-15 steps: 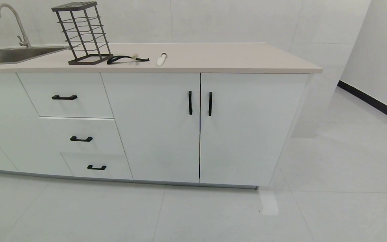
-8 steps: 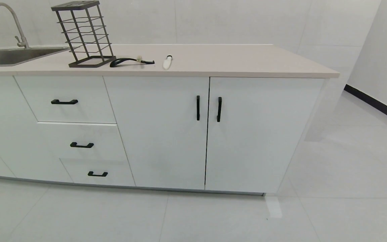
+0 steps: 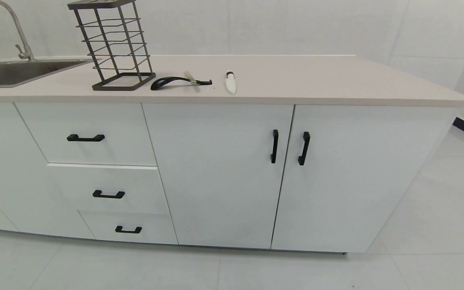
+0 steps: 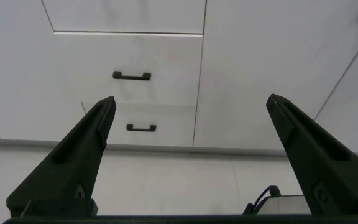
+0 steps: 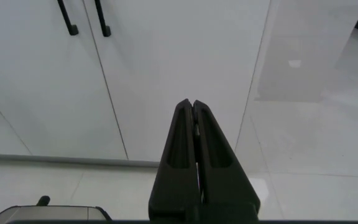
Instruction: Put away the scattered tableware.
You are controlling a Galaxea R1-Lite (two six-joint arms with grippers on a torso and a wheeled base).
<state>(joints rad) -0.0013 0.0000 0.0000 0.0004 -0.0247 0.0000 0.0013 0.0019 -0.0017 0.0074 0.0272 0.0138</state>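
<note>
Here's the spoon (image 3: 175,81), black, flat on the tabletop (image 3: 336,80) close to the front edge. Its bowl sits just beside the foot of the wire rack (image 3: 113,44) and its handle runs along the edge, away from the sink (image 3: 14,70). A short tan stick (image 3: 191,77) crosses that handle. A little further along lies a small white utensil (image 3: 230,83), apart from the spoon, its long axis pointing from front edge to back.

Now the key relation: everything to be tidied is up top, and both tools are higher still, facing the cabinet fronts under the tabletop. The left tool (image 4: 190,102) has its fingers spread wide, nothing between them, and it looks at the lower drawers (image 4: 132,76). The right tool (image 5: 192,106) has its fingers pressed together, empty, and it faces the double doors (image 5: 166,62).

The spoon sits roughly above the line where drawers meet doors, so the left arm looks the nearer one, and its spread fingers suit a pickup across the slim handle. Either arm is already well above the height of the front edge.
</note>
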